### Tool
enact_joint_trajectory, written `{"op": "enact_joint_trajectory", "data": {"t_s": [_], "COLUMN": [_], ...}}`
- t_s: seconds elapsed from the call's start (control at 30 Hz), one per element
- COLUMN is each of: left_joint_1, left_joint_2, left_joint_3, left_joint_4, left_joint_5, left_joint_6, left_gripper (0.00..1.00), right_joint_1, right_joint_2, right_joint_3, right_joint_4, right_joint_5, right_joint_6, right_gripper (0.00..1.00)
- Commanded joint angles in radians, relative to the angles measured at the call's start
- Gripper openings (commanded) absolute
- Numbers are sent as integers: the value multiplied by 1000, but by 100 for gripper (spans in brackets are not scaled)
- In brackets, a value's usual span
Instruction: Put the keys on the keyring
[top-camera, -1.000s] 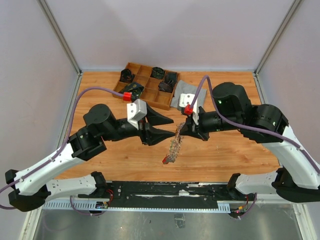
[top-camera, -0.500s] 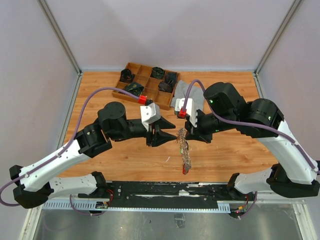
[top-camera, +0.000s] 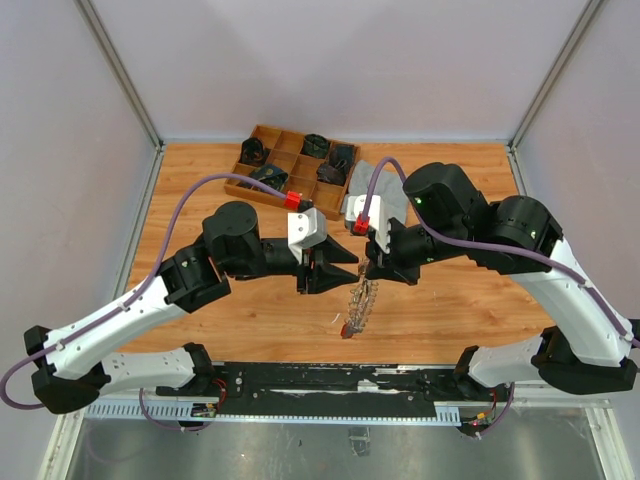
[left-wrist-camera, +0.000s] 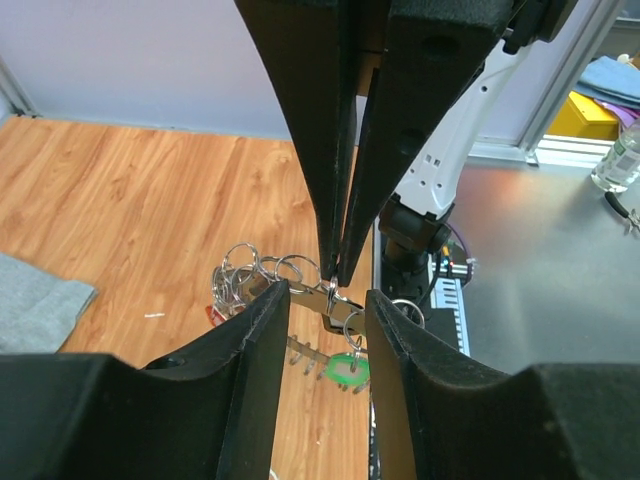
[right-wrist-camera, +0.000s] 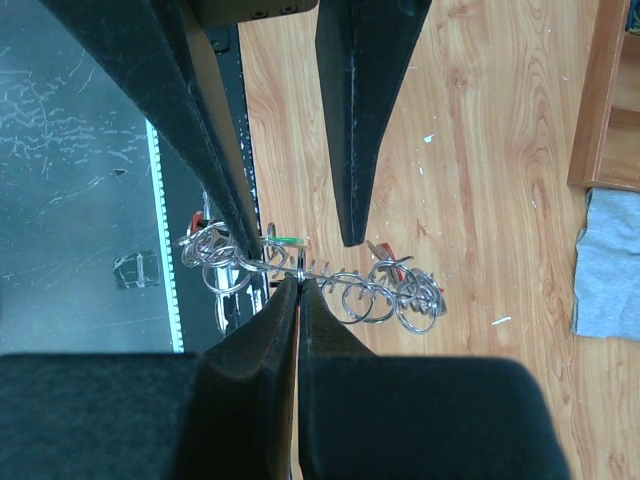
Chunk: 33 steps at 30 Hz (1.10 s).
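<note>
The keyring, a dangling clump of silver split rings and keys, hangs from my right gripper, which is shut on one ring near its top. In the right wrist view the closed fingertips pinch that ring, and the bundle trails right with a red-tagged key. My left gripper faces the right one, open. Its fingers straddle the bundle just under the right gripper's tips without clamping it. A green-tagged key hangs in that gap, and more rings spread left.
A wooden compartment tray with dark items stands at the back of the table, its edge also in the right wrist view. A grey cloth lies beside it. White scraps dot the wood. The black rail runs along the near edge.
My left gripper has advanced right until its fingers bracket the hanging keyring, and its jaws have narrowed a little. The keyring has swung beneath the right gripper, which stayed shut.
</note>
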Motion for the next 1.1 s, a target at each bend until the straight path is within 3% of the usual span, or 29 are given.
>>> {"op": "enact_joint_trajectory", "data": {"t_s": [0.0,0.37,0.57,0.8,1.0,1.07], "left_joint_1": [-9,-12,-14,-15,-15,-15], "left_joint_2": [10,26,29,21,-1,-14], "left_joint_3": [6,4,5,6,-9,-20], "left_joint_4": [41,27,30,31,68,90], "left_joint_5": [33,29,33,26,1,-16], "left_joint_6": [-5,4,3,1,-21,-35], "left_gripper": [41,33,22,1,0,1], "right_joint_1": [5,6,5,6,5,6], "right_joint_2": [-23,-35,-41,-45,-67,-90], "right_joint_3": [-4,-7,-14,-22,-53,-77], "right_joint_4": [52,79,86,103,154,188], "right_joint_5": [-22,-29,-31,-35,-25,-5], "right_joint_6": [-12,-11,-4,-2,14,31], "right_gripper": [0,0,0,0,1,11]}}
